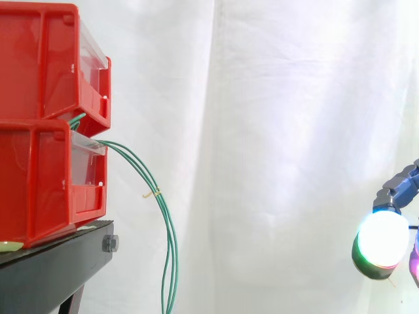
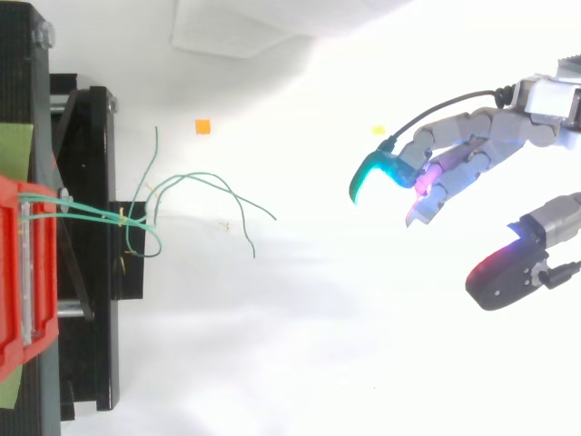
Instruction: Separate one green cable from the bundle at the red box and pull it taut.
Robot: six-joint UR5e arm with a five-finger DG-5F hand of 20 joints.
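At the front lip of the red box [image 1: 36, 183], under the upper red bin [image 1: 39, 65], the green cables [image 1: 172, 252] come out together; their start inside is hidden. They droop beside the box and run off the side view's lower edge. From above, their loose ends [image 2: 195, 175] splay away from the box, and I cannot tell how many strands there are. A small pale tie [image 1: 152, 193] on them is hard to make out. My hand [image 2: 472, 150] hangs well apart from the box, fingers relaxed, grasping nothing; the side view cuts it off behind its glowing fingertips [image 1: 382, 239].
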